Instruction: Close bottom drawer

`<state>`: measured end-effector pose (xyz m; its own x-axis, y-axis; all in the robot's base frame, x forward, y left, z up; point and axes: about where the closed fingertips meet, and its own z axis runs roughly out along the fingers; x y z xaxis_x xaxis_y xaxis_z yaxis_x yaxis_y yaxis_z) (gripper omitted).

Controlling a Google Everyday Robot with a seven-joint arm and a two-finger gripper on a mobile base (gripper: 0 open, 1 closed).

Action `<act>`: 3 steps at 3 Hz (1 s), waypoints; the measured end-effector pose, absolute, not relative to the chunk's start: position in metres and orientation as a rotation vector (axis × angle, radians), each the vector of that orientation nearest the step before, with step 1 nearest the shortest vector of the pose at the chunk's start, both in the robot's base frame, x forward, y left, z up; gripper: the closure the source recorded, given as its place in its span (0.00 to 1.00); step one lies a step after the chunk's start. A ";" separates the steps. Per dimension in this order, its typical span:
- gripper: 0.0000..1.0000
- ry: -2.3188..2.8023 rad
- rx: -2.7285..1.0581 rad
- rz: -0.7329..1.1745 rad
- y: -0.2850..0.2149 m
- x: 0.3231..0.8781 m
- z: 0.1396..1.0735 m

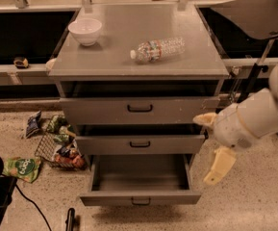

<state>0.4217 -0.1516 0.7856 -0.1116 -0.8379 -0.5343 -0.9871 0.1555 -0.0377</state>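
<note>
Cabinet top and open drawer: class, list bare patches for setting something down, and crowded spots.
Cabinet top: free along the front edge and between the bowl and bottle. The bottom drawer is bare inside. Crowded: the floor around the wire basket, strewn with snack bags. The gripper, fingers open, hangs beside the drawers' right side.
</note>
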 end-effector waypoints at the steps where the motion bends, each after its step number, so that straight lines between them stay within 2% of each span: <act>1: 0.00 1.980 -1.812 0.575 -0.151 0.409 0.691; 2: 0.00 1.949 -1.836 0.744 -0.140 0.396 0.600; 3: 0.00 1.949 -1.836 0.744 -0.140 0.396 0.600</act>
<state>0.3959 -0.1399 0.6002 -0.0907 -0.8014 -0.5912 -0.9915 0.0168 0.1292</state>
